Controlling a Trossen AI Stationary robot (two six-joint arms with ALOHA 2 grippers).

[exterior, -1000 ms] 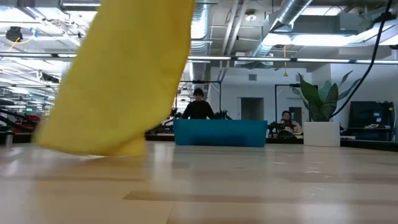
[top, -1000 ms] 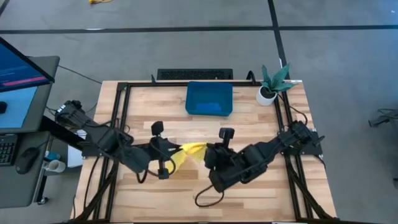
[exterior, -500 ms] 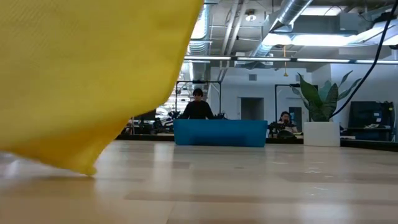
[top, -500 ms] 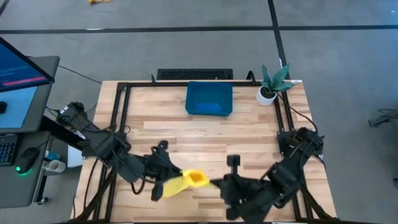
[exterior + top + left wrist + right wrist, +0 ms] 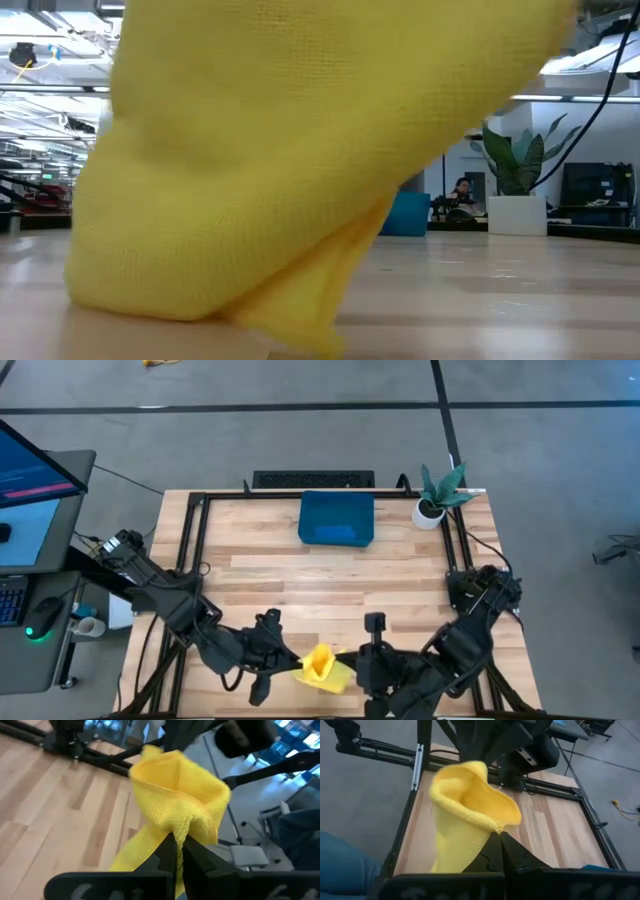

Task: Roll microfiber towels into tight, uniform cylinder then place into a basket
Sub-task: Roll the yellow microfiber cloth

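Note:
The yellow towel (image 5: 322, 665) is bunched between my two grippers near the table's near edge. It fills the low view (image 5: 300, 150). My left gripper (image 5: 292, 663) is shut on its left side. My right gripper (image 5: 350, 665) is shut on its right side. The teal basket (image 5: 310, 510) stands at the far middle of the table. A brighter blue mass (image 5: 342, 533) lies inside the basket; I cannot tell whether it is the blue towel. My left gripper pinches a gathered fold of the yellow towel (image 5: 186, 827) between its two fingers, coming level from the table's left. The cloth bulges in a loop beyond the fingertips and hangs below them. Its lower end (image 5: 200, 305) reaches the table. My right gripper pinches the towel's thick rolled edge (image 5: 496, 826) between its two fingers, coming level from the table's right. The cloth opens into a cone-shaped loop beyond the fingertips, and the rest hangs slack below them.
A small white pot with a green plant (image 5: 436, 498) stands at the far right corner, beside the basket. Black frame rails (image 5: 195, 550) run along the table's sides. Bare wood lies between the basket and the grippers. People sit in the room beyond (image 5: 462, 192).
Both grippers have carried the yellow towel from the table's middle toward its near edge. The towel, stretched between them before, is now bunched into a loop that stands up between the fingers, with its lower part down near the table.

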